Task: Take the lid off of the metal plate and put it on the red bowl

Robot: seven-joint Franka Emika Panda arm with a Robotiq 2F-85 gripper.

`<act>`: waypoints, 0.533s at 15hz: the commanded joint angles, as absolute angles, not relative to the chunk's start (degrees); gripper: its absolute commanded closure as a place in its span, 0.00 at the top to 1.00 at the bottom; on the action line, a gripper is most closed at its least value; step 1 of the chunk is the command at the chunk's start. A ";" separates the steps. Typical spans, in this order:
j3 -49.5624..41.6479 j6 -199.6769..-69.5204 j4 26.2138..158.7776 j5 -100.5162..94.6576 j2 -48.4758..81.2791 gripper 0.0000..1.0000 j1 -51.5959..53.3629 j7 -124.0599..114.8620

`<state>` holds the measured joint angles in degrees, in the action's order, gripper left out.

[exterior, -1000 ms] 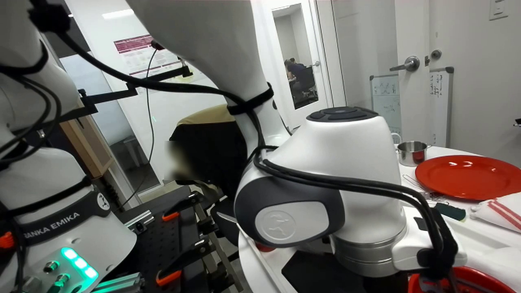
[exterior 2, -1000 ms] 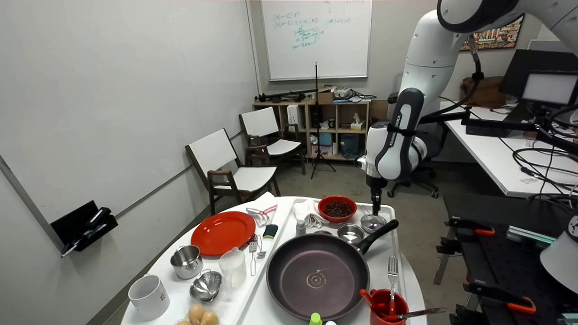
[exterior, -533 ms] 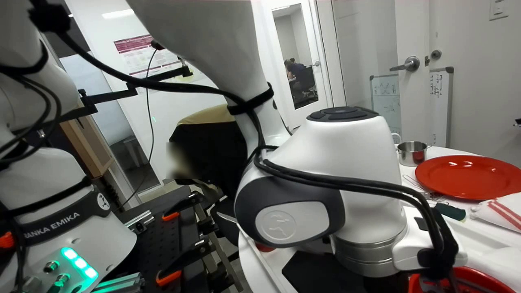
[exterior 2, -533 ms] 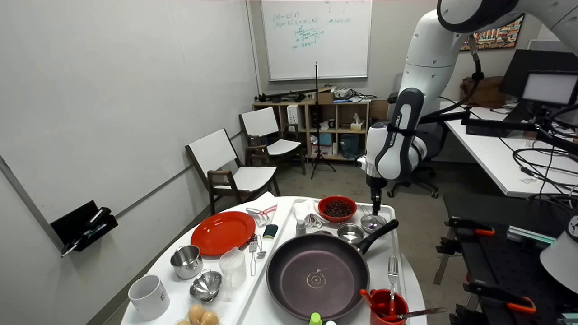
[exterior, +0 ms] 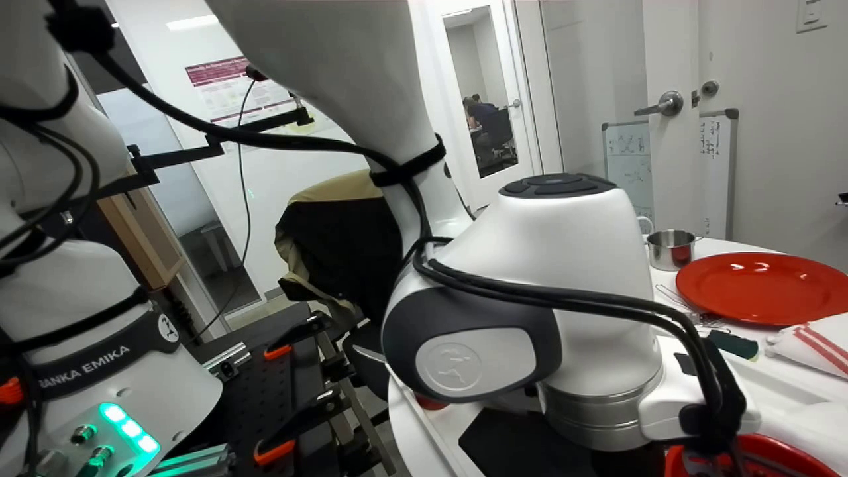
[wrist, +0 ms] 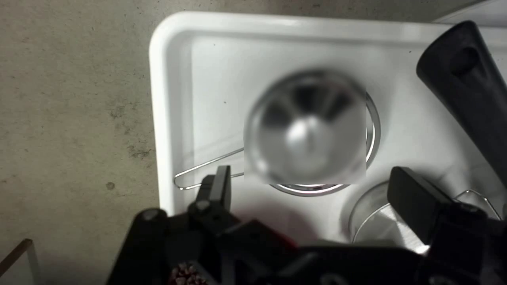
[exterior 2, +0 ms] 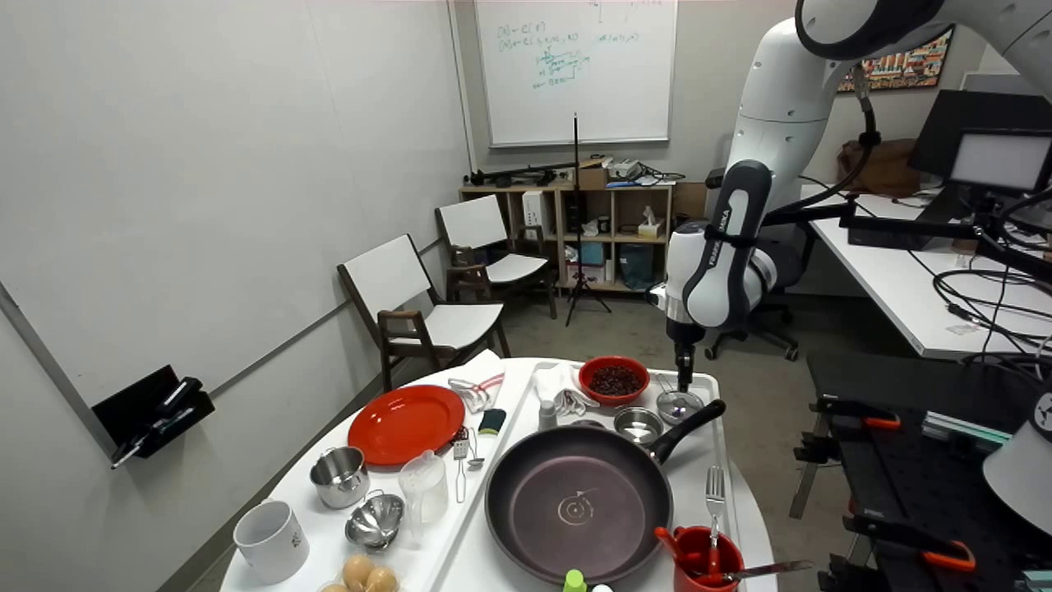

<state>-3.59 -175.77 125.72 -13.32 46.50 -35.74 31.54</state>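
hanging with the gripper (wrist: 311, 183) spread wide above the white tray (wrist: 161, 118), near the metal lid (wrist: 307, 146) (blurred in the wrist view) and the red bowl (exterior 2: 612, 401).

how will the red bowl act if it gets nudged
The red bowl likely carries some weight: dark bean-like pieces cover its bottom. They look loose, so a hard shove might spill some. Its even round outline suggests it is stiff.

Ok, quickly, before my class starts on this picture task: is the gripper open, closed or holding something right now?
Gripper: open, its fingers spread apart with nothing held between them.
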 commanded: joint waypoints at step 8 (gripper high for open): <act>1.77 -175.94 124.59 -15.06 48.29 1.00 -41.73 33.73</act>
